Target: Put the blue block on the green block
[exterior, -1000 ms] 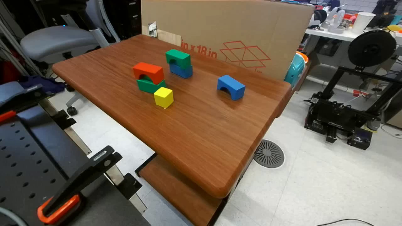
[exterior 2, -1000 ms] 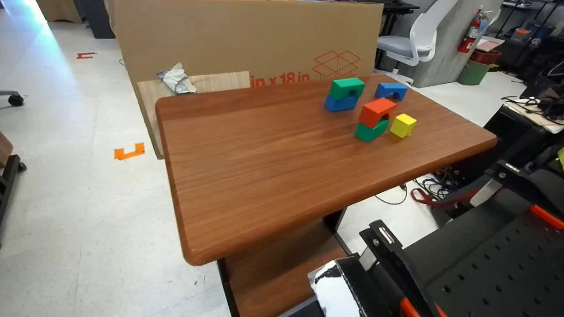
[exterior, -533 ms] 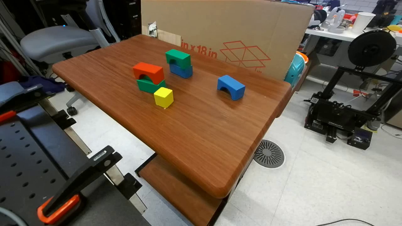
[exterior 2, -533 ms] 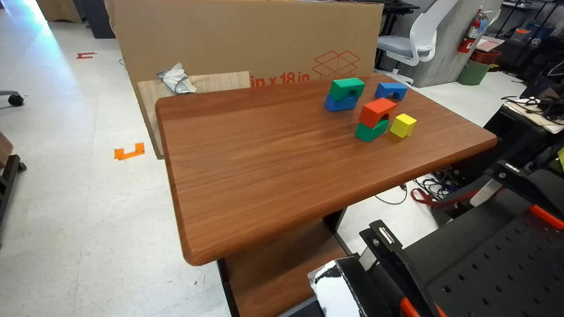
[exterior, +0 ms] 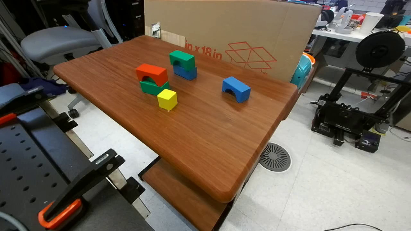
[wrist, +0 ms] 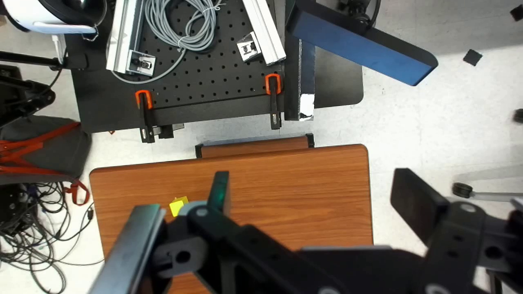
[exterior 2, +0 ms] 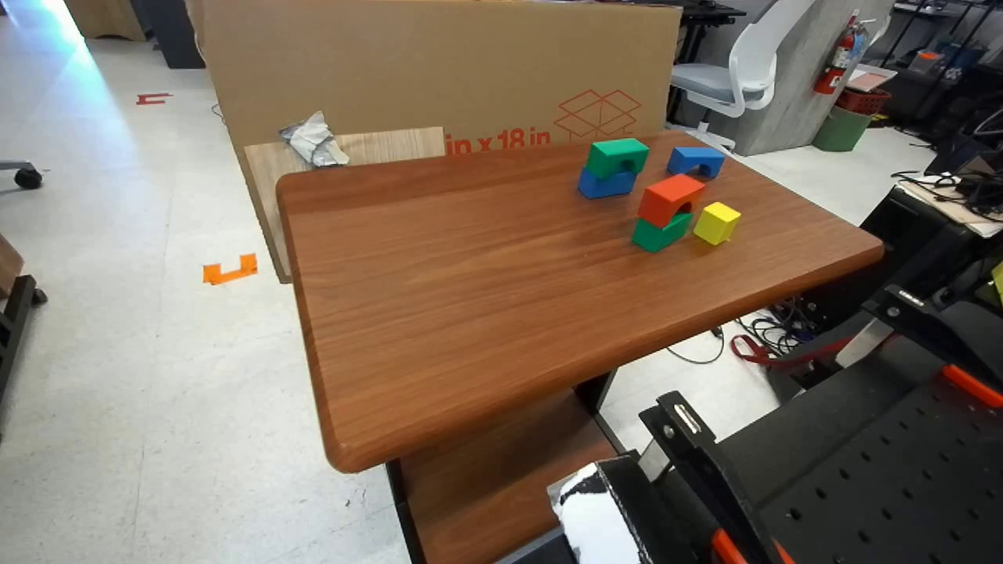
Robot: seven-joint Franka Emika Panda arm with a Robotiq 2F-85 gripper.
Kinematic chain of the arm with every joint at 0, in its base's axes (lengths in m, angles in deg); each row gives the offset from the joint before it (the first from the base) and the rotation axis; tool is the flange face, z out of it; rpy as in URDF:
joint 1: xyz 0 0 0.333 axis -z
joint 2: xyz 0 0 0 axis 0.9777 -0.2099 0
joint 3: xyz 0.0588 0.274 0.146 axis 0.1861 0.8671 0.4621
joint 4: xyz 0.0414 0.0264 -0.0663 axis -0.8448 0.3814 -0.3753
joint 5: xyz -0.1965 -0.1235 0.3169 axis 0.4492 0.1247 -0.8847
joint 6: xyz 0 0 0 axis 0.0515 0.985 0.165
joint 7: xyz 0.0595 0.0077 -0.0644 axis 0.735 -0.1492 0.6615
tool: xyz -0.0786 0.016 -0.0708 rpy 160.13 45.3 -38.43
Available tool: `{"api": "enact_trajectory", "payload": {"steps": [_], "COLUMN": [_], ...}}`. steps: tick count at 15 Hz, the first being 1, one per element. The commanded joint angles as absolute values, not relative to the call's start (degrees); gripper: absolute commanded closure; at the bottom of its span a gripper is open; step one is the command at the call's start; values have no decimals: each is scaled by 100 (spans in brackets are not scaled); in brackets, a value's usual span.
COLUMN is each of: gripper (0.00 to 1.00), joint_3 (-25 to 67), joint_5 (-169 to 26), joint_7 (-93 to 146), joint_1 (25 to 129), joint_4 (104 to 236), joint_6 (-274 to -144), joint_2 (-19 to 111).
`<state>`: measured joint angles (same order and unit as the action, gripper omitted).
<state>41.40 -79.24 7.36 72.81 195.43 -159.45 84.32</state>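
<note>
The blue block (exterior: 236,89) is a bright blue arch, standing alone on the wooden table with its notch facing down. It also shows in an exterior view (exterior 2: 696,161). The green block (exterior: 182,60) is a green arch resting on top of a flatter blue piece (exterior: 185,72). This stack also shows in an exterior view, green block (exterior 2: 617,158) above the blue piece (exterior 2: 606,183). My gripper (wrist: 312,179) is open with nothing between its fingers, high above the table in the wrist view. It is outside both exterior views. The wrist view does not show the blue or green block.
An orange-red arch (exterior: 152,74) sits on a flatter green piece (exterior: 154,87), with a yellow cube (exterior: 167,99) close beside it. The yellow cube shows in the wrist view (wrist: 178,206). A cardboard box (exterior: 224,29) stands along the table's (exterior: 205,128) back edge.
</note>
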Motion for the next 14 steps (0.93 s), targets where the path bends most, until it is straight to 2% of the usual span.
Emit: {"api": "enact_trajectory", "payload": {"steps": [1,6,14], "gripper": [0,0,0], "joint_3": [4077,3905,3139], "joint_5": [-7902,-7766,-7789], "joint_7": [713,942,1602], "joint_1": [7204,7282,7624], "joint_4": [19533,19561,19458], "joint_6": [-15937,-15924,-16350], "joint_2": [8418,8430,8152]}}
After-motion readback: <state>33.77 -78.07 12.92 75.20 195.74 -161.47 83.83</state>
